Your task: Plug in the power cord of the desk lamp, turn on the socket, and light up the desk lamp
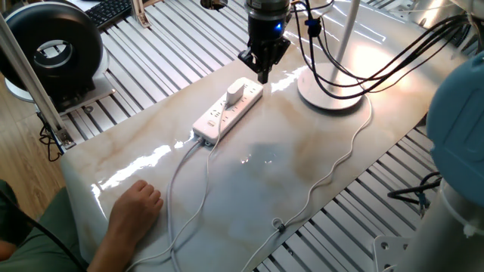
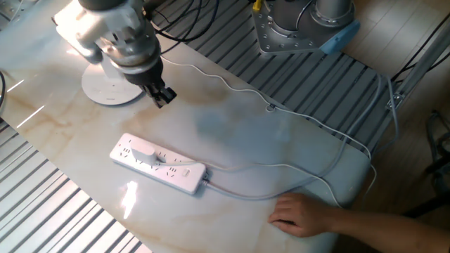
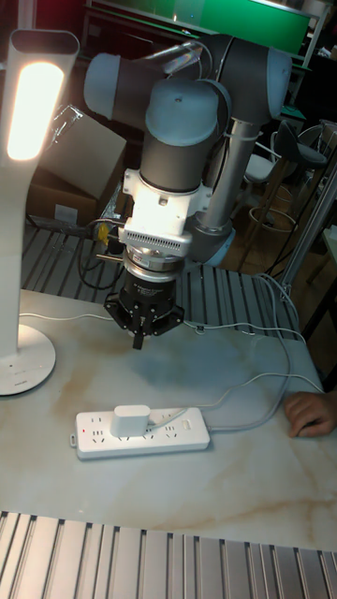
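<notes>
With the desk lamp (image 3: 37, 103) lit and the plug seated in the socket (image 3: 140, 432), verify completion; the gripper (image 3: 140, 335), fingers nearly closed, holds nothing.

On the marble counter (image 1: 249, 189): one white power strip (image 1: 227, 111) carrying one plug block (image 3: 132, 420), one lit desk lamp (image 3: 28, 187), two thin cables (image 2: 281, 172), one person's hand (image 1: 136, 208); beyond it, one black fan-like device (image 1: 53, 49).
</notes>
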`<state>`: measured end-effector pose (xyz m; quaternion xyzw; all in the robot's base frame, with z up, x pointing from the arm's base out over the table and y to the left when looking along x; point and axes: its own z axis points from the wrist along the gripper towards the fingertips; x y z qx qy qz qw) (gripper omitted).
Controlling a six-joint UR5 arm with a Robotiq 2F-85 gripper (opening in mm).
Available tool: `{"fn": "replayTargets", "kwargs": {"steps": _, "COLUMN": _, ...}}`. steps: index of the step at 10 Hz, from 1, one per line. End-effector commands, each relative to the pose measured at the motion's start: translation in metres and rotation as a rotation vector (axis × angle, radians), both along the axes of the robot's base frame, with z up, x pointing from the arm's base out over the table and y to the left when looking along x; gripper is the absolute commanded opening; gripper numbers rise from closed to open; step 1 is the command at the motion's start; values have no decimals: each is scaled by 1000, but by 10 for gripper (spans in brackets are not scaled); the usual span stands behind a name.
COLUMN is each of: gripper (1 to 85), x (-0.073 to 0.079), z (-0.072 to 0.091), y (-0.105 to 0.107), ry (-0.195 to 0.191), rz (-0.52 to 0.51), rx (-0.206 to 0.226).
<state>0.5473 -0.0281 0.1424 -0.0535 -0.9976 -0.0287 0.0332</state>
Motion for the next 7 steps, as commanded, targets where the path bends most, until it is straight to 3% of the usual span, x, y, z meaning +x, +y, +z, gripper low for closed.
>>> {"fn": "replayTargets", "kwargs": {"steps": 1, "gripper": 10, "x": 11, "z": 0, "y": 5, "ry": -39, "rz": -27, "rx": 20}}
{"fn": "replayTargets", "kwargs": {"steps": 2, "gripper": 10, "x": 14, "z": 0, "y": 9, "ry": -39, "rz": -44, "rx": 40}}
{"fn": "replayTargets", "kwargs": {"steps": 7, "gripper": 10, "x": 23, "z": -6, "y": 4, "ry": -36, "rz": -23, "rx": 2}}
